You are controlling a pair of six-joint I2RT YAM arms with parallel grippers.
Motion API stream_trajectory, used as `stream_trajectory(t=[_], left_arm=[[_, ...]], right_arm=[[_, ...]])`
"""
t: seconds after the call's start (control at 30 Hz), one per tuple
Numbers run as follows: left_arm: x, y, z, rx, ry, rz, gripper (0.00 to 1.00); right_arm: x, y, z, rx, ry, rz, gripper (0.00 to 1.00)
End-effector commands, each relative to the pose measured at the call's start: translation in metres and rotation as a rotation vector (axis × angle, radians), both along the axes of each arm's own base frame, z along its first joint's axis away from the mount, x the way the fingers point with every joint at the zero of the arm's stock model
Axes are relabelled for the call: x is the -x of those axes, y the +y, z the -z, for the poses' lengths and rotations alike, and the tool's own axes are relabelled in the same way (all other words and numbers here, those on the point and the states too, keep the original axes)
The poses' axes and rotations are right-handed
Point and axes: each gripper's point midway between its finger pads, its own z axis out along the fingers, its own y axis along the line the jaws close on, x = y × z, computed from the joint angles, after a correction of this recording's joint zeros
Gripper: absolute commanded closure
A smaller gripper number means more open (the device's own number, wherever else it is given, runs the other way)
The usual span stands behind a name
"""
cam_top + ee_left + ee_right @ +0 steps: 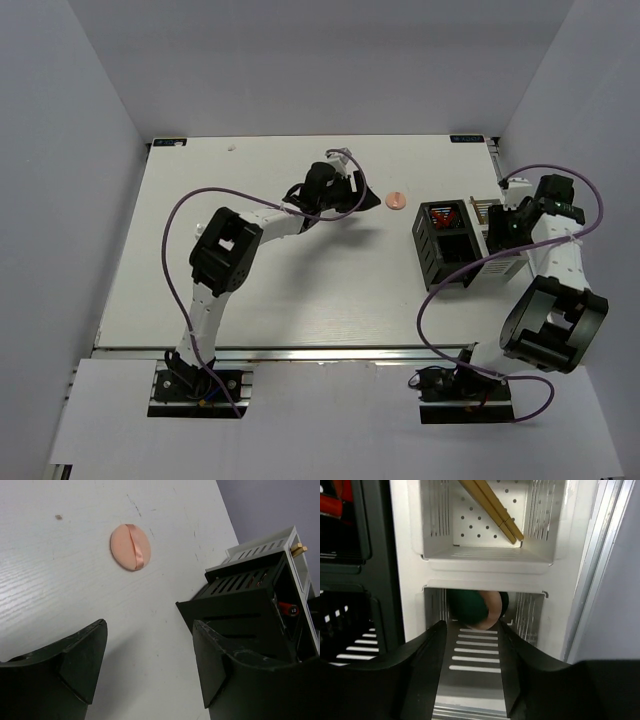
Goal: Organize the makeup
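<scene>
A peach-pink round disc lies flat on the table left of the compartment box; in the left wrist view the disc is ahead of my jaws. My left gripper is open and empty, just short of it. My right gripper is open at the white half of the box, and a dark green disc and a peach disc sit in the lower compartment just past its fingertips. Tan sticks lean in the upper compartment. A red tube is in the black half.
The compartment box stands at the right of the table, its black half on the left and its white half on the right. The table's right edge and a grey side wall are close behind it.
</scene>
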Motion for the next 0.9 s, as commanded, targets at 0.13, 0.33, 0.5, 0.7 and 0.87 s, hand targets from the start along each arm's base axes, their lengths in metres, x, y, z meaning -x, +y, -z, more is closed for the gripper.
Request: stream_trajectory(t=[0.13,0.33,0.5,0.7,0.87], left_arm=[[-0.02,-0.015,-0.03,0.093,-0.059,-0.016,0.25],[-0.007,0.007,-0.056,0.091,-0.097,-0.043,0.27],[0.001,0.04,-0.1,0.086,-0.156,-0.075,0.26],[0.044,0.085,-0.146,0.057,-0.232,-0.061,0.23],[0.08,0.122,-0.165,0.038,-0.256,-0.132,0.22]], right_arm=[[-0.017,0.006,-0.093,0.065,-0.226,-0.153,0.47],[-0.041,0.06,-0.143,0.061,-0.465,-0.424,0.3],[-0.083,0.161,-0.116,0.032,-0.459,-0.631,0.3],[-0.168,0.229,-0.073,-0.005,-0.3,-0.387,0.31],[-0.201,0.234,-0.007,0.02,-0.143,-0.36,0.3]])
